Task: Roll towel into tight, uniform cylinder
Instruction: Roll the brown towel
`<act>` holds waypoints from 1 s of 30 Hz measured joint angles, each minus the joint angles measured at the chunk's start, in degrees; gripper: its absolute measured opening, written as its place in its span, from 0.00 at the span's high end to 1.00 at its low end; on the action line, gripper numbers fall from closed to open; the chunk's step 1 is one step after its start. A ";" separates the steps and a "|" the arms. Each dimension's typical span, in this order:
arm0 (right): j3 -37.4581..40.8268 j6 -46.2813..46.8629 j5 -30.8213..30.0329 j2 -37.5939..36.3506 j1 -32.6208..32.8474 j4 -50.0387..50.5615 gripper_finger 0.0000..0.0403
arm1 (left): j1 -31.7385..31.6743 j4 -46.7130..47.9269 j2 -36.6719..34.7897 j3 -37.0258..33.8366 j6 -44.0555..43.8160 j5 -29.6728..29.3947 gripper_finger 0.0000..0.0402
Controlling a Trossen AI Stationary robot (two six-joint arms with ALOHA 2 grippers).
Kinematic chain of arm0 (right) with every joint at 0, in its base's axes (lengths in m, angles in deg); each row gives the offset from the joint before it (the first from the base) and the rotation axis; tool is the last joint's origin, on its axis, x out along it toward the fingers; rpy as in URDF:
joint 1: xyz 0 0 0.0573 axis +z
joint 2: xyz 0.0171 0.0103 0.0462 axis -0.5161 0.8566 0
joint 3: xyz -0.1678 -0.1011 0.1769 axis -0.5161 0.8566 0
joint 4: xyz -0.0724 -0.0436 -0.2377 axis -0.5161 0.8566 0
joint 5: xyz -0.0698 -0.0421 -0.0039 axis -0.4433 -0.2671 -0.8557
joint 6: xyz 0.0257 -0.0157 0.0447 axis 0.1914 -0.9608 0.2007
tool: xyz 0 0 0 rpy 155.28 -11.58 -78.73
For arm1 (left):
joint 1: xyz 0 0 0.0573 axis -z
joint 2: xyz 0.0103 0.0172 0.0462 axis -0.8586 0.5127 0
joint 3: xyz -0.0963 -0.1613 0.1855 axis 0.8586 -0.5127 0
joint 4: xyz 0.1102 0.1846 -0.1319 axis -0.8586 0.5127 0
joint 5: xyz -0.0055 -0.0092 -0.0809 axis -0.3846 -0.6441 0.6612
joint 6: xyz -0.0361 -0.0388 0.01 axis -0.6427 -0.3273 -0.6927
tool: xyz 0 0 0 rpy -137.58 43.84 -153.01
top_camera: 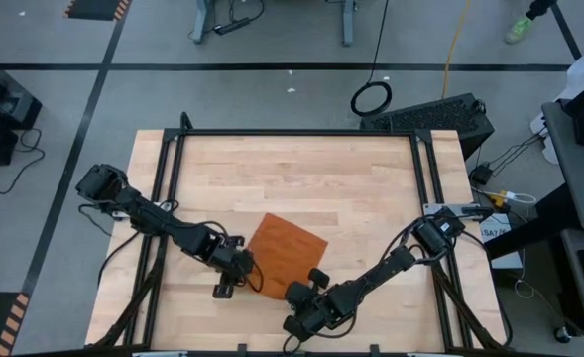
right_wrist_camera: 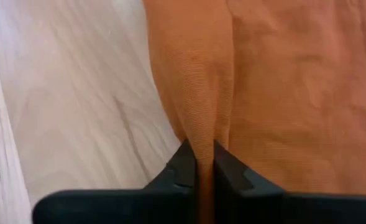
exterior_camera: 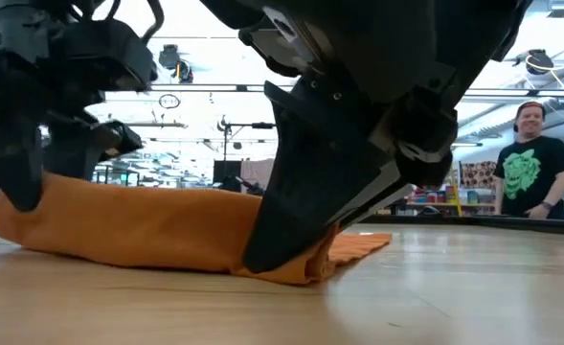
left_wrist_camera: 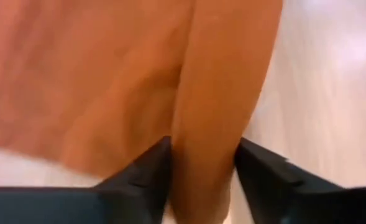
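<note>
Rust-orange soft fabric towel (top_camera: 284,250) lies near the wooden surface (top_camera: 301,178) front edge, its rolled edge pinched tight by the right pincer (right_wrist_camera: 198,163) and loosely straddled by the left pincer (left_wrist_camera: 201,168); both should advance evenly for uniform rolling.

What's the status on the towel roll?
Right gripper pinching towel fold, jaws shut. Left gripper straddles rolled edge, jaws apart. Towel mostly flat on table. Nothing in the way.
</note>
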 joint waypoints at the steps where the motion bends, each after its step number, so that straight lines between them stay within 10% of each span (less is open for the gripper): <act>1: 0.00 0.76 -0.01 0.00 0.09 0.10 0.96 | 0.25 1.14 -0.60 0.09 -0.05 -1.29 0.53; 7: 0.00 2.49 1.64 -0.07 0.21 1.03 0.94 | 6.47 4.48 -6.91 0.15 -3.25 -5.19 0.34; 18: 0.00 2.64 4.99 -0.11 0.00 -0.07 0.97 | 29.63 -4.21 -3.76 0.24 -0.92 -39.94 0.32; 30: 0.04 2.01 5.19 0.00 -0.11 -0.53 0.97 | 29.78 -5.95 10.39 0.22 4.46 -50.88 0.32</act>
